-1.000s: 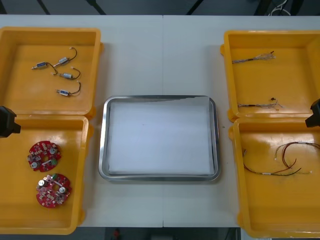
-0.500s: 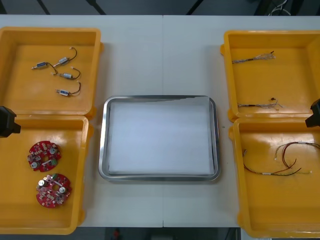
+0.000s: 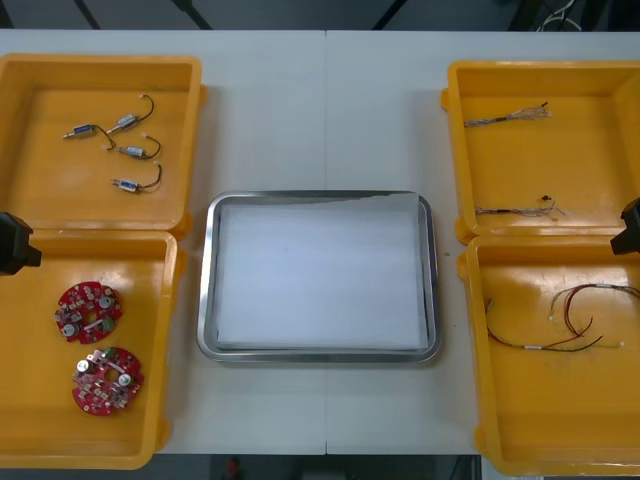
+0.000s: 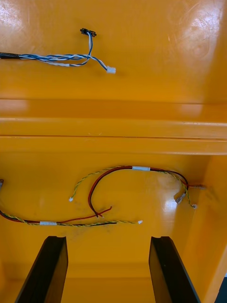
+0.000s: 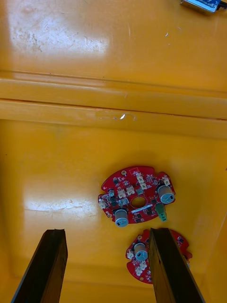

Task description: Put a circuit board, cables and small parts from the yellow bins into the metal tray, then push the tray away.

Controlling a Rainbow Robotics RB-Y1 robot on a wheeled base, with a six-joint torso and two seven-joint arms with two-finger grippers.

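the tray sits in the middle of the table between the bins, shiny at the rim and white inside. the far left bin holds four small metal parts with short wire tails, scattered apart on its floor. the near left bin holds two boards, close together but apart. the far right bin holds two thin twisted cables, blue and white, one by the far wall and one by the near wall. the near right bin holds the red and yellow cables, looped and crossing one another on the far half of its floor.

the left gripper hangs over the near left bin, close to the walls that part the two left bins. its fingers are spread and pinch nothing. one board lies just beyond the fingertips, the other partly behind one finger. the right gripper hangs likewise over the near right bin, fingers spread and empty. the red and yellow cables lie just past its fingertips, and one twisted cable lies beyond the bin walls in the far right bin.
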